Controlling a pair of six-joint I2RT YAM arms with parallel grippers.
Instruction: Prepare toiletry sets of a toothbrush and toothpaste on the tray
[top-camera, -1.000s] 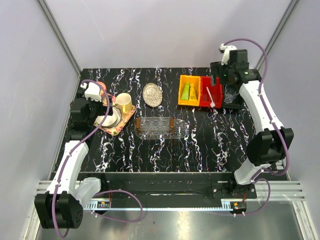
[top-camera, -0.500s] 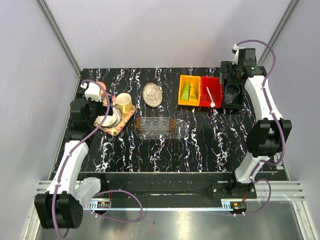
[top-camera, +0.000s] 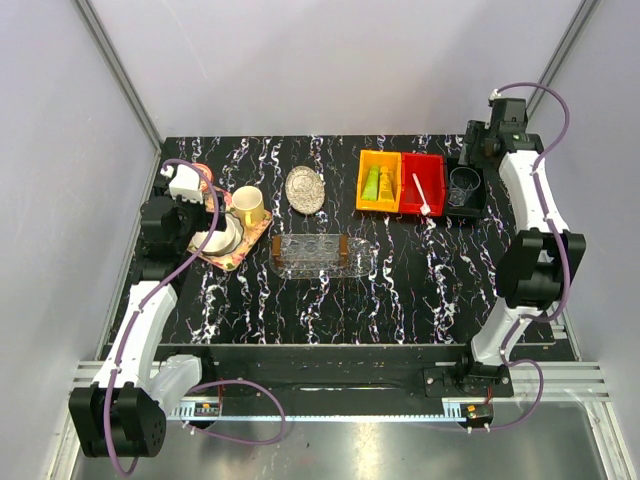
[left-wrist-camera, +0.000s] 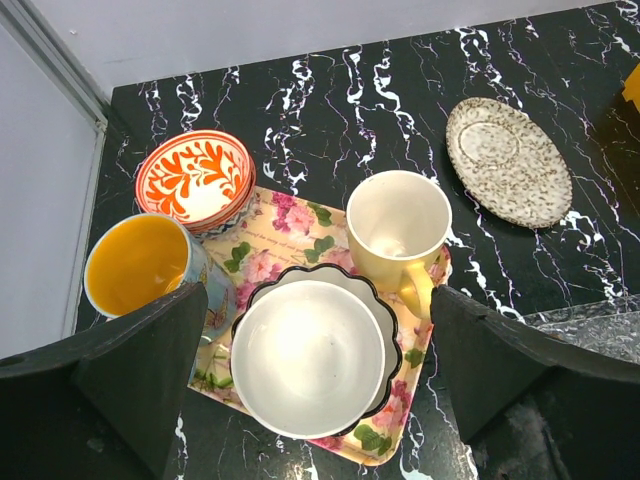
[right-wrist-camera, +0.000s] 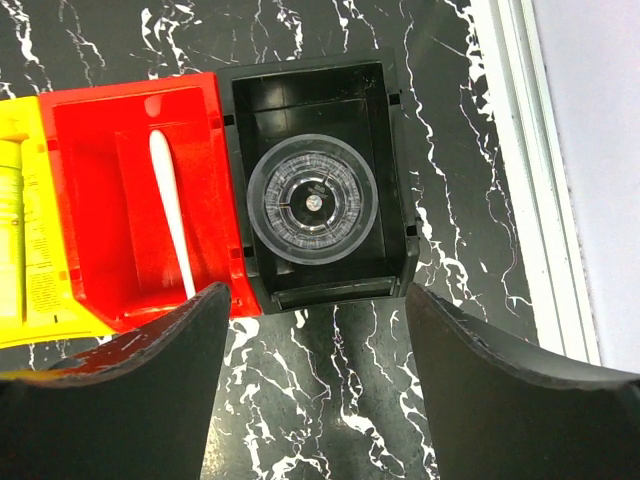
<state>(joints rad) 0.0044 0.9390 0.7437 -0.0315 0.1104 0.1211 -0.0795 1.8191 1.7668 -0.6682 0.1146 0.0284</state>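
Observation:
The clear tray (top-camera: 318, 254) lies mid-table; its edge shows in the left wrist view (left-wrist-camera: 592, 322). The white toothbrush (top-camera: 421, 192) lies in a red bin (top-camera: 436, 172), also seen in the right wrist view (right-wrist-camera: 168, 205). Two toothpaste tubes, lime green (top-camera: 371, 182) and orange-yellow (top-camera: 386, 183), lie in a yellow bin (top-camera: 364, 200); one tube shows at the right wrist view's left edge (right-wrist-camera: 40, 250). My right gripper (top-camera: 470, 160) (right-wrist-camera: 315, 400) is open and empty, above a black bin. My left gripper (top-camera: 195, 225) (left-wrist-camera: 315, 390) is open and empty above a white bowl.
A black bin (right-wrist-camera: 385, 160) right of the red bin holds a clear cup (right-wrist-camera: 312, 200). A floral tray (left-wrist-camera: 300, 225) holds the white bowl (left-wrist-camera: 308, 357), a yellow mug (left-wrist-camera: 397, 225) and an orange-lined cup (left-wrist-camera: 135, 262). An orange bowl (left-wrist-camera: 195, 178) and a round dish (left-wrist-camera: 508, 160) lie nearby.
My right arm has swung right and back, from over the red bin to over the black bin. The left arm has not moved.

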